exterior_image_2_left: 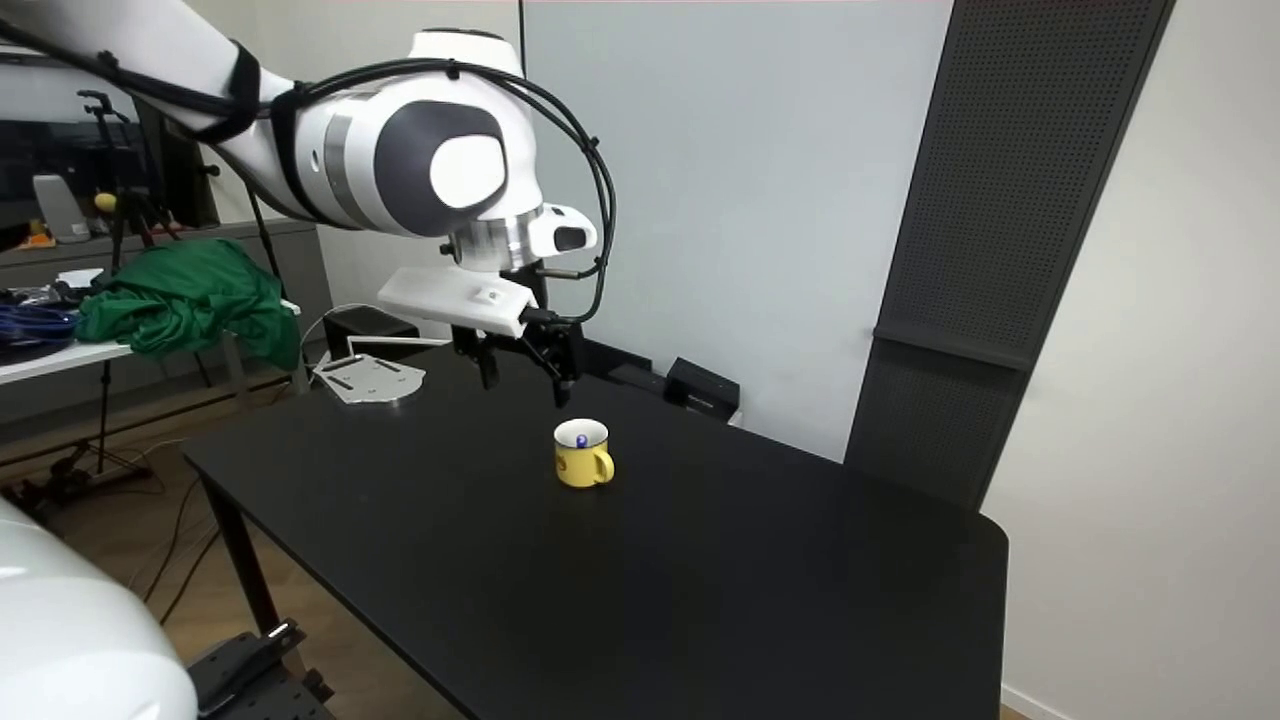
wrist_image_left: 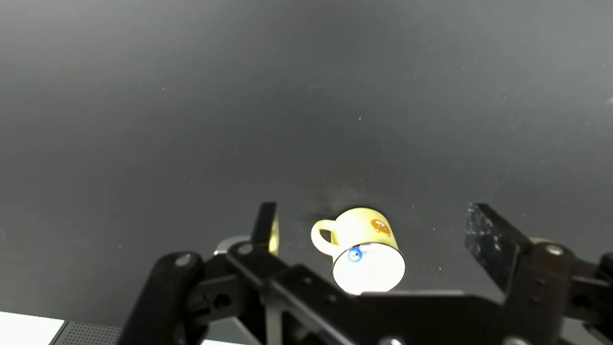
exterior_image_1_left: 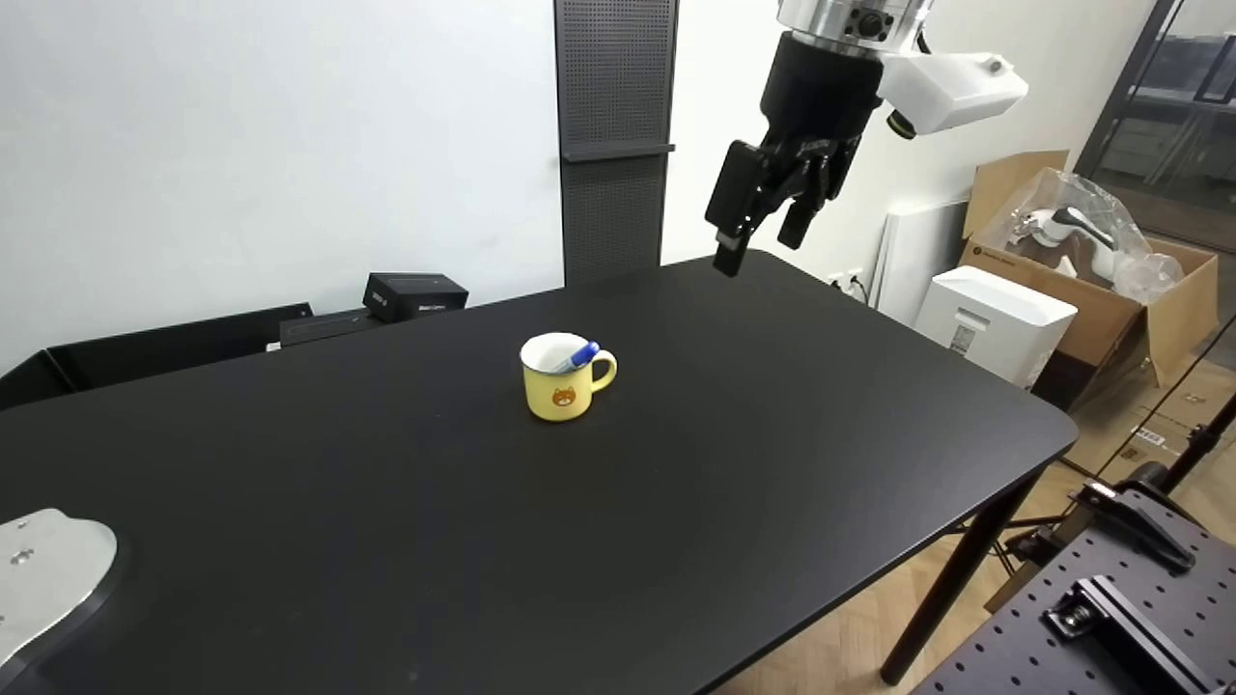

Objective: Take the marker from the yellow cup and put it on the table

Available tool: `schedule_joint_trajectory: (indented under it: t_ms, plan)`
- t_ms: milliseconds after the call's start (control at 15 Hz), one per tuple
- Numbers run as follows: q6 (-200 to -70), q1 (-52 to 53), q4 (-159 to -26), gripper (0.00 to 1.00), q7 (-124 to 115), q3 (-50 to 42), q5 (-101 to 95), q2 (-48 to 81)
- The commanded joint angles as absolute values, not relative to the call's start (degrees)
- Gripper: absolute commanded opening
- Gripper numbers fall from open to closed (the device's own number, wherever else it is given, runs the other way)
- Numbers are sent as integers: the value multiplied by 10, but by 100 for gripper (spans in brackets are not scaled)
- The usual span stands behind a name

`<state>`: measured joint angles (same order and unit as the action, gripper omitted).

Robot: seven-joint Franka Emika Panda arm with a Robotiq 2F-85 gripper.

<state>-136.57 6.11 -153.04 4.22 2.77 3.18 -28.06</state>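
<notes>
The yellow cup (exterior_image_1_left: 557,400) stands upright on the black table (exterior_image_1_left: 695,521); it also shows in an exterior view (exterior_image_2_left: 576,468) and in the wrist view (wrist_image_left: 360,225). The marker (exterior_image_1_left: 581,355) leans inside the cup, its blue end at the rim on the handle side. That blue end also shows in an exterior view (exterior_image_2_left: 582,441) and in the wrist view (wrist_image_left: 355,254); its lower part is hidden in the cup. My gripper (exterior_image_1_left: 760,246) is open and empty, well above the table and apart from the cup. In the wrist view the cup appears between the spread fingers (wrist_image_left: 376,227).
A flat metal plate (exterior_image_1_left: 53,579) lies at one end of the table, also in an exterior view (exterior_image_2_left: 370,378). Black boxes (exterior_image_1_left: 415,295) stand along the table's wall-side edge. Cardboard boxes (exterior_image_1_left: 1091,299) stand on the floor beyond the table.
</notes>
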Motion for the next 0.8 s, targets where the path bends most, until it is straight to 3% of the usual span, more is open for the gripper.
schedule_joint_trajectory:
  t_ms: [0,400,733]
  plan:
    - [-1437,51,-1541,100,0,57,4,-252]
    - [-1583,3,-1520,100,-183,161,-143,-97]
    - [-1552,-33,-1452,100,-386,211,-335,11]
